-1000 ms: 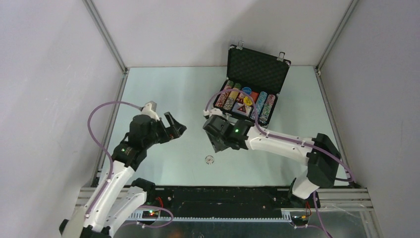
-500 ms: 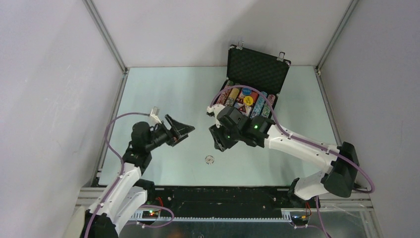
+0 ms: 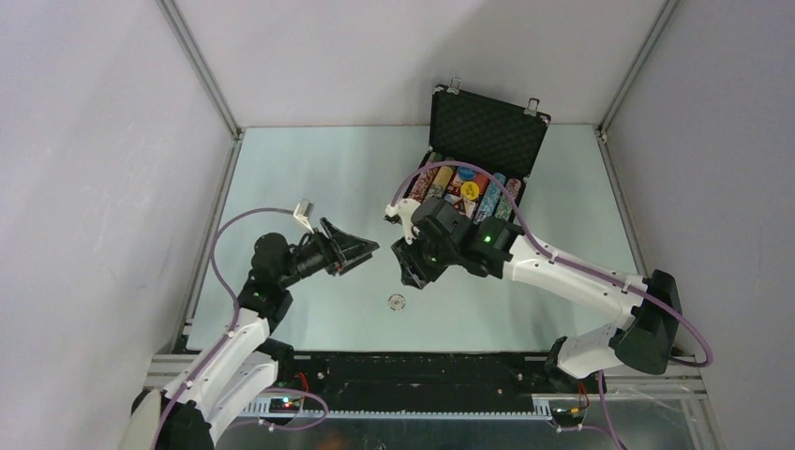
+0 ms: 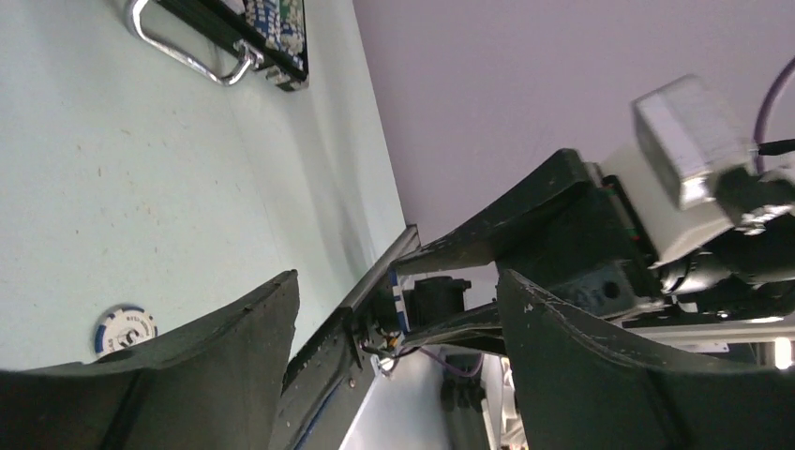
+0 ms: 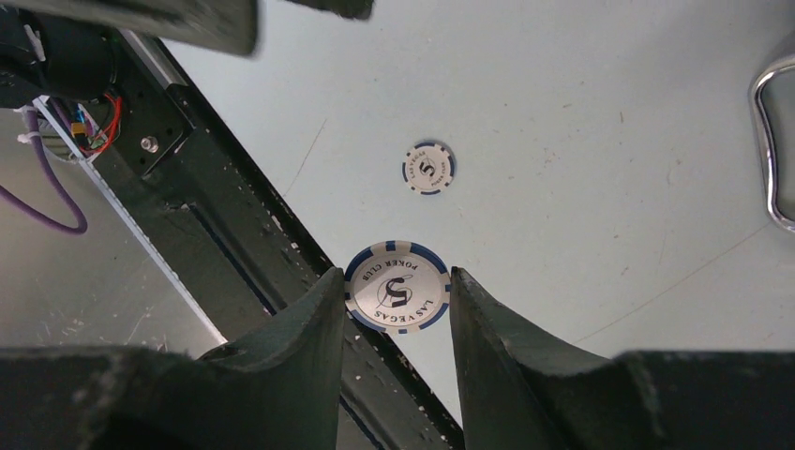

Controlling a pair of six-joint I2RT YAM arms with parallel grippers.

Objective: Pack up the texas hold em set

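The black briefcase stands open at the back right, its tray holding rows of poker chips. My right gripper hovers in front of the case. In the right wrist view it is shut on a white-and-blue poker chip, held on edge. A second white-and-blue chip lies on the table below; it also shows in the right wrist view and the left wrist view. My left gripper is open and empty, facing the right gripper; its jaws are wide apart.
The case's silver handle faces the arms and shows at the right edge of the right wrist view. The black base rail runs along the table's near edge. Grey walls close in the table's left, back and right.
My left gripper has swung right toward the table's centre, closer to the right gripper. The right arm's elbow moved right; its gripper stays about where it was.
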